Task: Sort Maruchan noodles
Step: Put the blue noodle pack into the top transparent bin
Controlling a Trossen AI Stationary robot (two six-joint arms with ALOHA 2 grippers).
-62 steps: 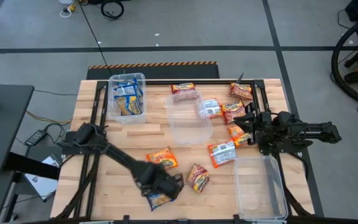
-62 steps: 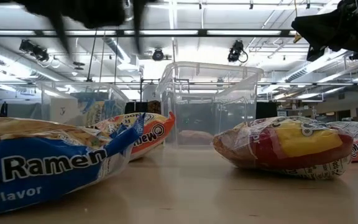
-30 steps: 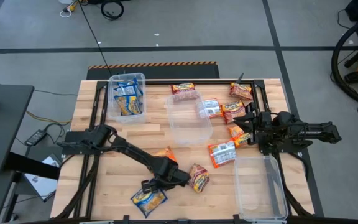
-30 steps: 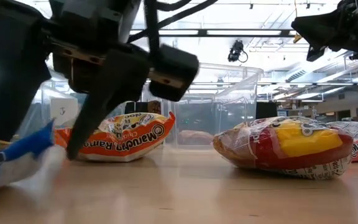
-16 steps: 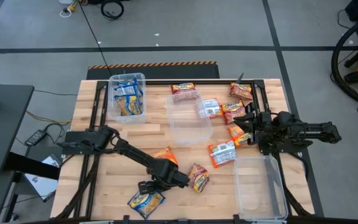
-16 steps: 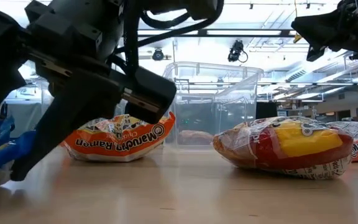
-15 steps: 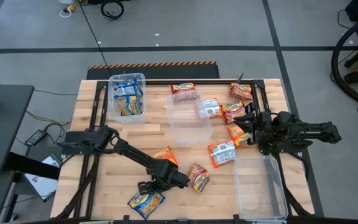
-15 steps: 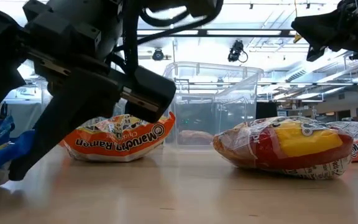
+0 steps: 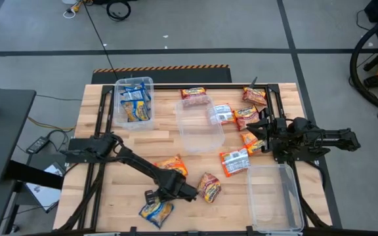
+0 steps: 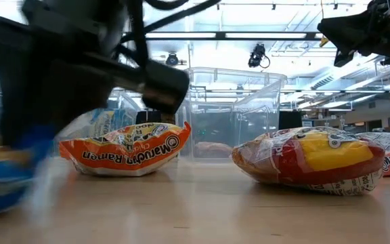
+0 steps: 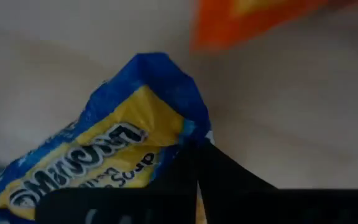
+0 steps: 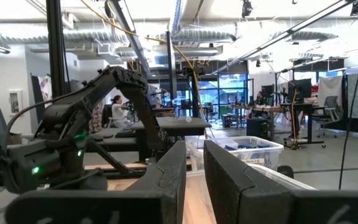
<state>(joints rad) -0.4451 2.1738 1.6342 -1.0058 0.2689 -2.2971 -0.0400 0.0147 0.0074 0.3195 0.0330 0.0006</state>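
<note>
My left pincer [image 9: 153, 196] pinched shut on corner of the blue-and-yellow packet [image 9: 157, 211], near table's front edge; from the pincer the packet trails toward 6 o'clock, orange packet [image 9: 171, 165] at 12, dark red packet [image 9: 209, 187] at 3. My right pincer [image 9: 262, 134] waits narrowly parted, holding nothing, over packets at right side, between two clear bins [image 9: 199, 124]

Blue-and-yellow packet [image 9: 156, 211] at near edge, others [image 9: 235, 161] scattered, some binned
</note>
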